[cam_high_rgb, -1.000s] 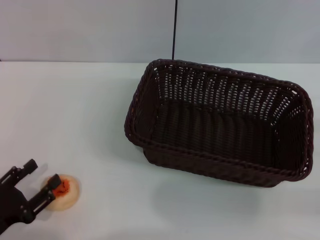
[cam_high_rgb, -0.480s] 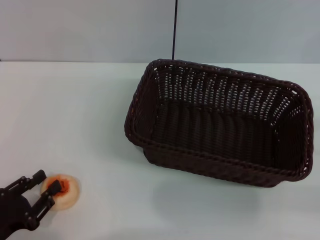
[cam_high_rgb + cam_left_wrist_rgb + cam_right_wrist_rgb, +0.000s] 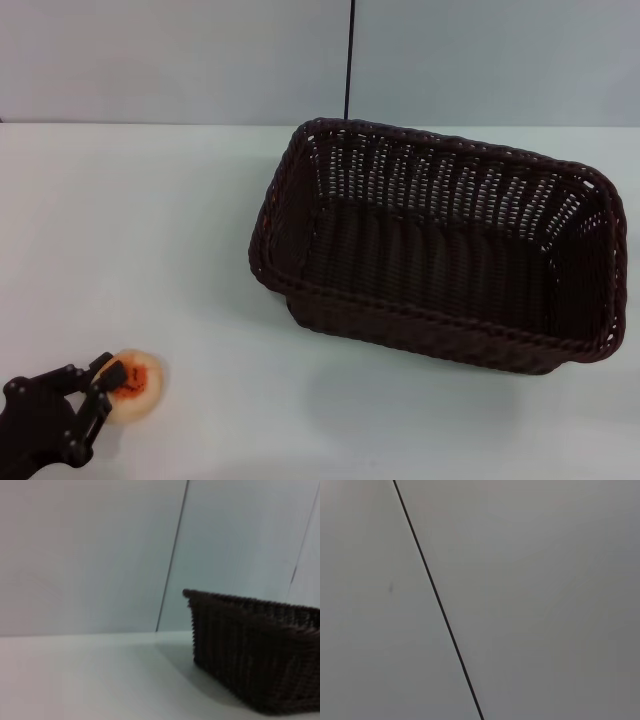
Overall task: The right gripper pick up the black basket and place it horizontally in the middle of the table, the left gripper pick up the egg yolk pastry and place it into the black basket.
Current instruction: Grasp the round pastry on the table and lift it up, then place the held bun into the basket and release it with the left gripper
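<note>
At the near left corner of the plain white table (image 3: 150,230), the black left gripper (image 3: 100,385) sits with its fingers closing, one tip touching the small round beige egg yolk pastry (image 3: 137,383), orange patch up. Well apart, toward the far right edge, stands the large dark woven wicker black basket (image 3: 440,255), upright.

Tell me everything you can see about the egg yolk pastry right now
The egg yolk pastry is a small round pale beige bun with an orange-red patch on its upward face. It lies flat on the white table near the front left corner, well apart from the black basket. The left gripper is at its left edge, one dark finger lying over the orange patch; whether the fingers have closed on it cannot be told. It shows only in the head view.
</note>
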